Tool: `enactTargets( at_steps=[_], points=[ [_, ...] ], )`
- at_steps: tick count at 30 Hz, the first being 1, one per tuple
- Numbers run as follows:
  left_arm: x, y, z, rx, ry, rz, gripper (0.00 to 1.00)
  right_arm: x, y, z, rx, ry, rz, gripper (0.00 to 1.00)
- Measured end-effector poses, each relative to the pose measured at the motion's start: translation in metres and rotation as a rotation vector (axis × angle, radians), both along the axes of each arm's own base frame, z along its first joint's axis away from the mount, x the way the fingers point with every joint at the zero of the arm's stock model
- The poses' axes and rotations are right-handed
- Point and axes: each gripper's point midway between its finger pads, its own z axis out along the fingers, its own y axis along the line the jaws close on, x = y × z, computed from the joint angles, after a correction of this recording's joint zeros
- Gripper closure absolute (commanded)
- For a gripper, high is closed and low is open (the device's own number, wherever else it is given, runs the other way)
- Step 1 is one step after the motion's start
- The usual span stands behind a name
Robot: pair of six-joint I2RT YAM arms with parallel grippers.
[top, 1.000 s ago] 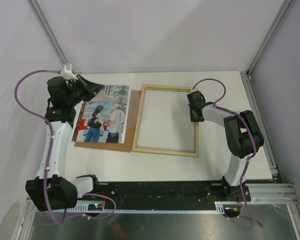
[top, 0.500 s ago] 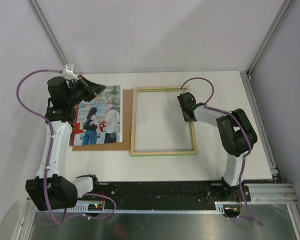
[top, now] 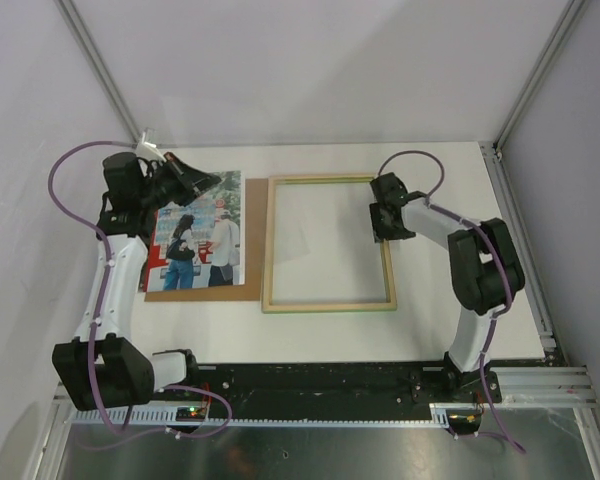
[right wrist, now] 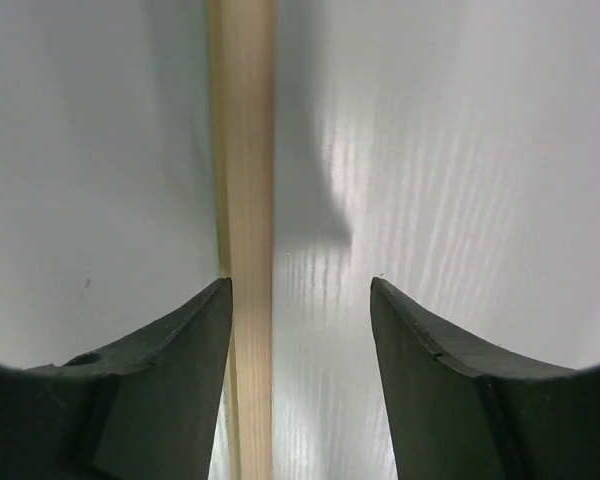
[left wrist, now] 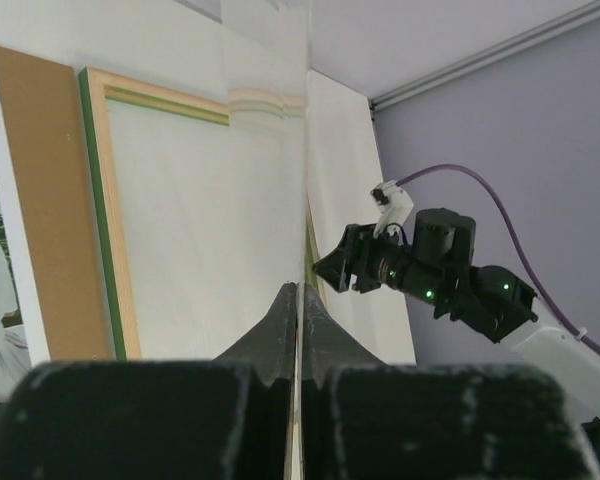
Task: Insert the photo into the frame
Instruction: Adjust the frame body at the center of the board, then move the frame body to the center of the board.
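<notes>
While the photo (top: 198,238) lies on its board (top: 195,293), left on the bench (top: 430,320), the frame (top: 325,303) sits just beside it, wood back up for loading. The right tool (top: 383,222), jaws apart, straddles the frame's right rail, likely to steady it. The left tool (top: 205,183), jaws together, hangs over the photo's top.

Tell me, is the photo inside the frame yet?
Not yet. The photo lies on the brown board beside the frame, and only white table shows inside the frame.
</notes>
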Motion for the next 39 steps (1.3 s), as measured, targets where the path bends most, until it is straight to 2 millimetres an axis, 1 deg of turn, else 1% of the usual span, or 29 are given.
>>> enactTargets(
  at_steps=[2, 5, 8, 10, 12, 14, 17, 22, 27, 30, 36, 39],
  points=[
    [-0.001, -0.005, -0.001, -0.01, 0.008, -0.018, 1.0, 0.0, -0.007, 0.008, 0.06, 0.005, -0.056, 0.39],
    [-0.002, -0.015, -0.006, -0.029, 0.029, -0.049, 1.0, 0.004, -0.027, 0.025, 0.161, -0.015, -0.173, 0.39],
    [-0.002, -0.031, -0.013, -0.048, 0.06, -0.093, 1.0, 0.01, -0.042, 0.042, 0.258, -0.048, -0.269, 0.39],
    [-0.002, -0.041, -0.017, -0.056, 0.076, -0.122, 1.0, 0.012, -0.048, 0.049, 0.301, -0.065, -0.311, 0.4],
    [-0.003, -0.054, -0.021, -0.064, 0.091, -0.154, 1.0, 0.013, -0.049, 0.052, 0.338, -0.077, -0.337, 0.43],
    [-0.004, -0.067, -0.025, -0.072, 0.108, -0.184, 1.0, 0.012, -0.05, 0.049, 0.368, -0.073, -0.366, 0.46],
    [-0.003, -0.083, -0.034, -0.084, 0.138, -0.223, 1.0, 0.008, -0.054, 0.04, 0.408, -0.053, -0.413, 0.52],
    [0.003, -0.104, -0.05, -0.111, 0.185, -0.262, 1.0, 0.008, -0.064, 0.021, 0.45, -0.027, -0.482, 0.57],
    [0.011, -0.118, -0.062, -0.154, 0.218, -0.283, 1.0, -0.002, -0.052, 0.0, 0.487, 0.026, -0.487, 0.59],
    [0.015, -0.125, -0.068, -0.195, 0.223, -0.296, 1.0, -0.011, -0.04, -0.011, 0.497, 0.058, -0.469, 0.59],
    [0.019, -0.135, -0.09, -0.247, 0.268, -0.314, 1.0, -0.012, -0.014, -0.013, 0.511, 0.049, -0.407, 0.59],
    [0.021, -0.14, -0.096, -0.261, 0.282, -0.33, 1.0, -0.014, -0.004, -0.012, 0.52, 0.046, -0.387, 0.59]
  ],
)
